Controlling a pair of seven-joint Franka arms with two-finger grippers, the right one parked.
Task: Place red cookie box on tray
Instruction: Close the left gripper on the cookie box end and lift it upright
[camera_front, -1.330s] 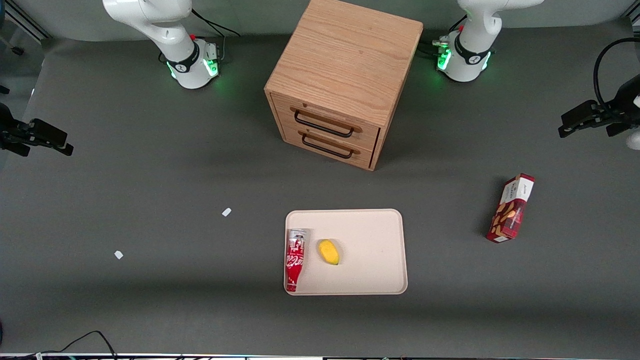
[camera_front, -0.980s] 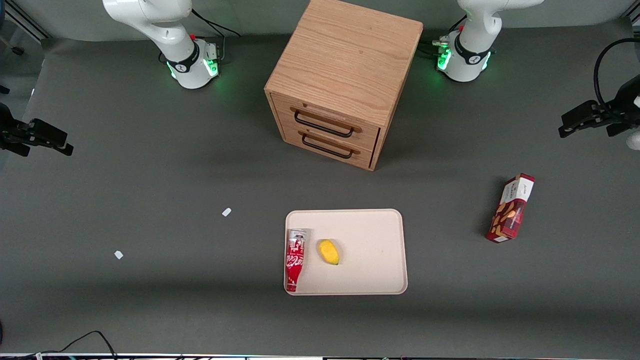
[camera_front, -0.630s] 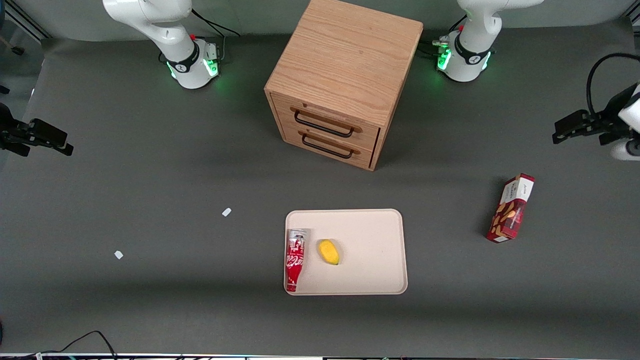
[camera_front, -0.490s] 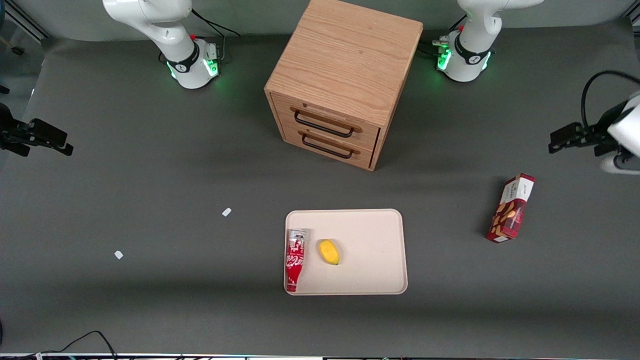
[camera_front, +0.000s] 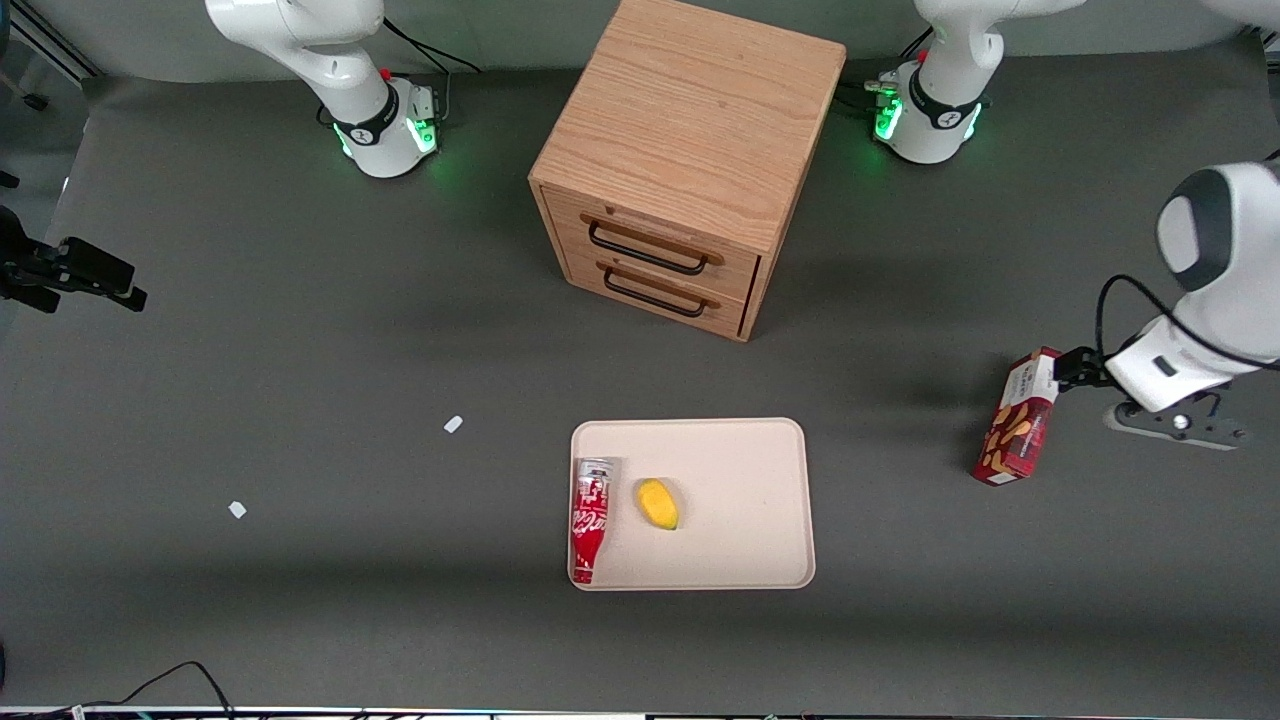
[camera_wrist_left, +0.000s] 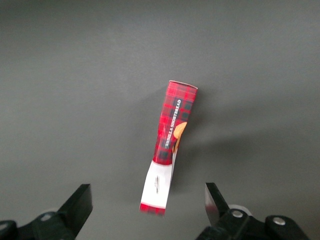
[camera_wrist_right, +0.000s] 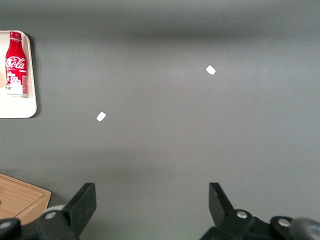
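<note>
The red cookie box (camera_front: 1022, 420) lies on the grey table toward the working arm's end, well apart from the cream tray (camera_front: 750, 500). Its white end panel points away from the front camera. My left gripper (camera_front: 1068, 370) hovers well above that white end. In the left wrist view the gripper (camera_wrist_left: 147, 205) is open wide. The box (camera_wrist_left: 172, 132) stretches away from it, with its white end between the two black fingertips (camera_wrist_left: 80, 202), touching neither.
A red-and-white bottle (camera_front: 590, 518) and a yellow fruit (camera_front: 658, 503) lie on the tray's side nearest the parked arm. A wooden two-drawer cabinet (camera_front: 690, 160) stands farther from the front camera than the tray. Two white scraps (camera_front: 453, 424) lie toward the parked arm's end.
The left arm has swung in from the table's edge and come down toward the front camera, ending over the box's white end. The box and the things on the tray have not moved.
</note>
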